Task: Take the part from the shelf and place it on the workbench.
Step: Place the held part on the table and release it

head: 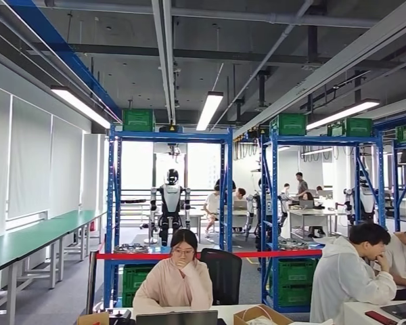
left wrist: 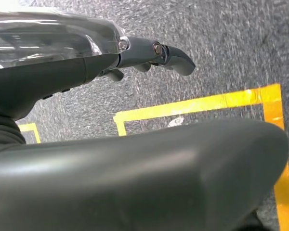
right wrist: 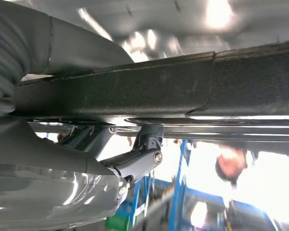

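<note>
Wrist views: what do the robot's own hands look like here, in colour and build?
Left hand: glossy silver-grey shell, thick smooth dark grey thumb, darker linked fingers with small metal screws. Right hand: same glossy grey shell, grey ribbed cover, dark grey linkage fingers with screw heads.

Blue racking [head: 227,203], green benches [head: 32,237]

1. You've got blue shelf frames [head: 227,196] carrying green crates [head: 138,120].
2. Your red barrier tape [head: 139,256] runs across them.
3. See yellow floor tape [left wrist: 208,102] on speckled grey carpet [left wrist: 226,43].
4. Green-topped benches [head: 32,237] beside you.
</note>
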Available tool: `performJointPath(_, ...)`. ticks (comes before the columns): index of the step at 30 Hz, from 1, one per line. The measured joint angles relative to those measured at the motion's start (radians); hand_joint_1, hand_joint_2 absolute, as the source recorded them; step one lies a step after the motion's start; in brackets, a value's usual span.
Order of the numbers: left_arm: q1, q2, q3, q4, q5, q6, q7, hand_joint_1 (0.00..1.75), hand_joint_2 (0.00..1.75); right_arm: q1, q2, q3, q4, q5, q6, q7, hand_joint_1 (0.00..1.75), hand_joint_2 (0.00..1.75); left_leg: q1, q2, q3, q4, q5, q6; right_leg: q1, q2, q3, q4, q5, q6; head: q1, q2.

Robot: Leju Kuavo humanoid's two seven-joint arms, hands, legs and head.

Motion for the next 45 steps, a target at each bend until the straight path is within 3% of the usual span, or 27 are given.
performJointPath(2,-0.001,0.0,-0.003,0.0,-0.005,-0.001,-0.001,0.0,1.75,-0.017,0.007,-0.013,0.052,-0.008,0.008,0.005,1.75,1.75,-0.001,0.001,0.061,-0.133,0.066,0.003,0.003,0.002,0.0,0.007,-0.006,0.004,0.0,0.0)
performJointPath(4,-0.004,0.0,-0.004,0.0,-0.009,-0.001,-0.004,0.0,1.75,-0.036,0.012,-0.026,0.099,-0.015,0.012,0.007,1.75,1.75,-0.003,0.001,0.093,-0.204,0.086,0.008,0.006,0.004,-0.006,0.016,-0.01,0.012,0.0,0.0)
performJointPath(8,-0.002,0.0,-0.014,0.0,-0.017,-0.001,-0.021,0.0,1.75,-0.049,0.017,-0.052,0.175,-0.032,0.012,-0.006,1.75,1.75,-0.001,-0.001,0.097,-0.212,0.085,0.022,0.004,0.004,-0.013,0.035,-0.024,0.027,0.0,0.0)
performJointPath(10,-0.004,0.0,-0.019,0.0,-0.022,0.0,-0.034,0.0,1.75,-0.053,0.018,-0.065,0.203,-0.045,0.011,-0.019,1.75,1.75,0.003,-0.001,0.099,-0.214,0.085,0.029,-0.001,0.004,-0.05,0.121,-0.073,0.039,-0.001,0.0)
performJointPath(12,-0.005,0.001,-0.025,0.0,-0.026,0.001,-0.043,0.0,1.75,-0.05,0.021,-0.075,0.229,-0.051,0.011,-0.03,1.75,1.75,0.003,-0.001,0.1,-0.214,0.084,0.032,-0.007,0.004,-0.112,0.25,-0.128,0.048,-0.001,0.0)
performJointPath(13,-0.004,0.001,-0.027,0.0,-0.027,0.002,-0.046,0.0,1.75,-0.047,0.023,-0.077,0.239,-0.052,0.011,-0.033,1.75,1.75,0.003,-0.001,0.1,-0.214,0.084,0.033,-0.01,0.003,-0.134,0.292,-0.137,0.05,-0.001,0.0)
performJointPath(14,-0.004,0.001,-0.029,0.0,-0.028,0.003,-0.05,0.0,1.75,-0.043,0.025,-0.079,0.247,-0.051,0.01,-0.035,1.75,1.75,0.003,-0.001,0.101,-0.214,0.083,0.032,-0.011,0.003,-0.14,0.299,-0.129,0.051,-0.001,0.0)
performJointPath(15,-0.003,0.001,-0.031,0.0,-0.03,0.005,-0.054,0.0,1.75,-0.041,0.028,-0.081,0.253,-0.051,0.01,-0.036,1.75,1.75,0.003,-0.001,0.103,-0.214,0.082,0.032,-0.012,0.003,-0.127,0.266,-0.103,0.051,-0.001,0.0)
performJointPath(17,-0.003,0.001,-0.034,0.0,-0.033,0.008,-0.065,0.0,1.75,-0.043,0.033,-0.083,0.26,-0.05,0.009,-0.035,0.87,0.87,0.003,-0.002,0.109,-0.215,0.079,0.029,-0.012,0.004,-0.065,0.131,-0.033,0.047,-0.001,0.0)
performJointPath(19,-0.006,0.001,-0.038,0.0,-0.035,0.012,-0.076,0.0,1.75,-0.045,0.037,-0.085,0.266,-0.049,0.009,-0.034,0.0,0.0,0.001,-0.002,0.11,-0.216,0.078,0.023,-0.007,0.005,-0.021,0.034,0.0,0.04,-0.001,0.0)
performJointPath(21,-0.006,0.001,-0.042,0.0,-0.036,0.02,-0.082,0.0,1.75,-0.044,0.039,-0.088,0.273,-0.05,0.008,-0.034,0.0,0.0,0.001,-0.003,0.11,-0.221,0.08,0.013,-0.002,0.006,-0.015,0.016,-0.002,0.031,-0.001,0.0)
performJointPath(23,-0.004,0.001,-0.044,0.0,-0.037,0.028,-0.082,0.0,0.87,-0.044,0.041,-0.094,0.276,-0.052,0.007,-0.032,0.0,0.0,0.003,-0.002,0.11,-0.22,0.072,0.003,-0.005,0.005,-0.011,0.007,0.003,0.018,-0.001,0.0)
performJointPath(25,-0.004,0.0,-0.047,0.0,-0.041,0.031,-0.08,0.0,0.0,-0.047,0.045,-0.1,0.278,-0.055,0.005,-0.031,0.0,0.0,0.002,0.0,0.085,-0.161,0.03,0.0,-0.008,0.003,-0.007,-0.003,0.008,0.005,0.0,0.0)
performJointPath(27,-0.004,0.0,-0.05,0.0,-0.045,0.032,-0.076,0.0,0.0,-0.047,0.048,-0.104,0.281,-0.058,0.003,-0.032,0.0,0.0,0.001,0.0,0.027,-0.031,-0.031,0.0,-0.004,0.003,-0.006,-0.003,0.008,0.0,0.0,0.0)
performJointPath(28,-0.003,0.001,-0.051,0.0,-0.045,0.033,-0.075,0.0,0.0,-0.044,0.049,-0.106,0.283,-0.059,0.002,-0.033,0.0,0.0,0.001,0.0,0.0,0.026,-0.05,-0.001,-0.003,0.003,-0.006,-0.003,0.008,0.0,0.0,0.0)
performJointPath(29,-0.002,0.001,-0.052,0.0,-0.045,0.034,-0.074,0.0,0.0,-0.042,0.049,-0.107,0.284,-0.061,0.001,-0.035,0.0,0.0,0.0,0.0,-0.013,0.051,-0.05,-0.001,-0.002,0.003,-0.006,-0.003,0.008,-0.001,0.0,0.0)
performJointPath(30,-0.001,0.001,-0.053,0.0,-0.045,0.034,-0.074,0.0,0.0,-0.039,0.049,-0.108,0.285,-0.062,-0.001,-0.039,0.0,0.0,0.0,0.0,-0.008,0.037,-0.031,-0.001,-0.001,0.003,-0.005,-0.002,0.007,-0.001,0.0,0.0)
performJointPath(33,-0.003,0.002,-0.054,0.0,-0.045,0.034,-0.073,0.0,0.0,-0.038,0.051,-0.115,0.285,-0.07,-0.009,-0.06,0.0,0.0,0.001,0.002,0.077,-0.149,0.063,0.003,0.001,0.006,-0.006,0.007,0.002,0.006,0.0,0.0)
performJointPath(35,-0.004,0.002,-0.055,0.0,-0.045,0.035,-0.07,0.0,0.0,-0.037,0.051,-0.122,0.28,-0.084,-0.016,-0.088,0.0,0.0,-0.002,0.002,0.105,-0.213,0.08,0.007,0.004,0.007,-0.012,0.013,0.0,0.013,0.0,0.0)
performJointPath(37,-0.002,0.002,-0.055,0.0,-0.044,0.034,-0.067,0.0,0.0,-0.031,0.05,-0.128,0.264,-0.119,-0.016,-0.139,0.0,0.0,-0.004,0.001,0.106,-0.216,0.08,0.014,0.003,0.007,-0.015,0.014,0.001,0.021,-0.001,0.0)
performJointPath(39,-0.001,0.002,-0.056,0.0,-0.043,0.032,-0.066,0.0,0.0,-0.024,0.045,-0.136,0.23,-0.184,-0.001,-0.213,0.0,0.0,-0.001,0.002,0.108,-0.22,0.083,0.024,0.001,0.007,-0.021,0.034,-0.018,0.032,-0.001,0.0)
performJointPath(40,-0.001,0.002,-0.056,0.0,-0.043,0.031,-0.066,0.0,0.0,-0.02,0.041,-0.141,0.207,-0.226,0.014,-0.253,0.0,0.0,0.001,0.002,0.109,-0.222,0.084,0.028,-0.001,0.007,-0.036,0.072,-0.042,0.038,-0.001,0.0)
performJointPath(43,0.0,0.003,-0.056,0.0,-0.042,0.026,-0.066,0.0,0.0,0.005,0.018,-0.151,0.125,-0.374,0.076,-0.357,0.0,0.0,0.001,0.002,0.11,-0.221,0.084,0.033,-0.009,0.005,-0.121,0.263,-0.129,0.05,-0.001,0.0)
performJointPath(44,0.001,0.004,-0.056,0.0,-0.042,0.024,-0.066,0.0,0.0,0.02,0.007,-0.155,0.09,-0.434,0.1,-0.386,0.0,0.0,0.001,0.001,0.111,-0.221,0.084,0.033,-0.011,0.005,-0.137,0.297,-0.135,0.052,-0.001,0.0)
performJointPath(45,0.002,0.004,-0.056,0.0,-0.042,0.022,-0.066,0.0,0.0,0.038,-0.005,-0.16,0.047,-0.502,0.125,-0.415,0.0,0.0,0.002,0.0,0.111,-0.221,0.083,0.033,-0.012,0.005,-0.135,0.291,-0.121,0.053,-0.001,0.0)
